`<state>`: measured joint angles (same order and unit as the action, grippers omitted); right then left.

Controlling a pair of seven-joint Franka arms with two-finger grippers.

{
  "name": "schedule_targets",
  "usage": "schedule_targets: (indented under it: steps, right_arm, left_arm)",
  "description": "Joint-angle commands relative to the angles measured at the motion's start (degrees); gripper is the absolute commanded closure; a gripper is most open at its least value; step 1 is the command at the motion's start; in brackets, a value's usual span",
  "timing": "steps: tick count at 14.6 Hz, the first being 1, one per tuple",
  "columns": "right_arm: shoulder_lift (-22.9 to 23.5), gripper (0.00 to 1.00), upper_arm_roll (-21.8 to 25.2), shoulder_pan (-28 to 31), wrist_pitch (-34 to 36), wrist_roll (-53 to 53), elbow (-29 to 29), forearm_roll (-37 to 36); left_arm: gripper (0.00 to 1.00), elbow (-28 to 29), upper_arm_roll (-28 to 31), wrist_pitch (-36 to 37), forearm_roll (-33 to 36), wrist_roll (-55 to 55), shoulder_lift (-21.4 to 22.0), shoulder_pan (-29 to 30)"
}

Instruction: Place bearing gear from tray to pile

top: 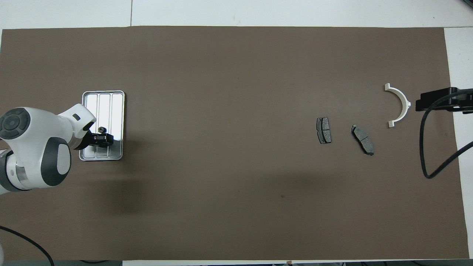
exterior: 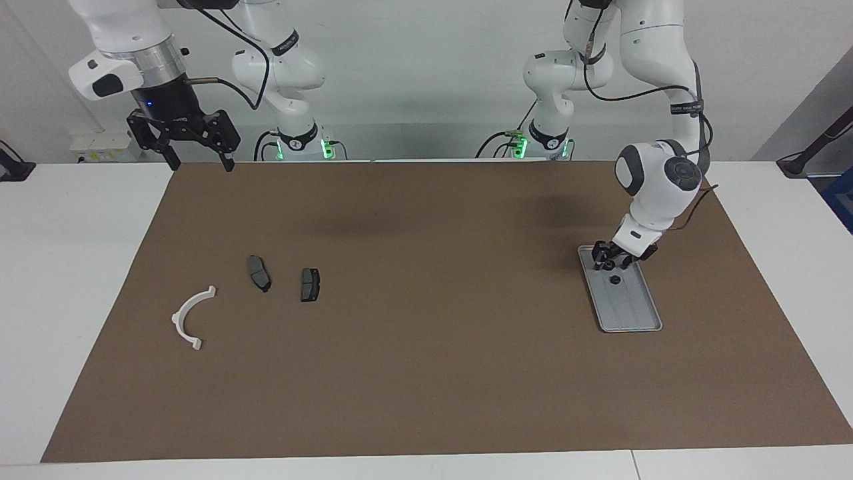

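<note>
Gear (exterior: pixel 614 281) lay in the tray (exterior: pixel 633 313) at the left arm's end of the table, beside the low left gripper (exterior: pixel 605 257), whose spread could not be told and should be centred before closing; the right gripper (exterior: pixel 193 150) waited wide.

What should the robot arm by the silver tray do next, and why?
Probably lower a little and close on the bearing gear. The left gripper is low over the tray's end nearer the robots, and the small dark gear lies loose in the tray just by its fingertips. The right gripper waits raised, open.
</note>
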<state>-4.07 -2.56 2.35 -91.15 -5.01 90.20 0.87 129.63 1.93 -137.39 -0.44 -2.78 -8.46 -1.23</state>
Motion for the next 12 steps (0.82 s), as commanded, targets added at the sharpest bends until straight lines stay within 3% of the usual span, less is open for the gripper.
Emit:
schedule_targets:
  steps: [1,4,6,9,12]
  right_arm:
    - [-1.38,0.0,-0.25,0.11,0.36,-0.88,2.0,0.54]
    - [-1.73,0.0,-0.6,0.02,0.44,-0.79,2.52,0.54]
    - [-2.79,0.0,-1.48,0.02,1.15,-0.53,4.36,0.54]
    - [-3.67,0.0,-2.79,-0.42,0.62,-1.49,5.78,0.54]
    - [-3.32,0.0,-2.89,-3.31,-2.62,-7.71,8.23,0.54]
  left_arm:
    - [0.58,0.28,0.35,1.59,-0.26,2.61,0.46,-1.23]
    - [0.87,-0.87,0.35,3.44,-1.22,2.96,0.38,-1.14]
    - [1.0,-2.97,0.35,5.63,-3.33,3.14,0.11,-1.05]
    - [1.0,-12.34,0.35,14.91,-3.6,3.57,-1.38,-1.14]
    - [1.0,-25.36,0.44,25.83,-3.6,13.47,-3.48,-4.81]
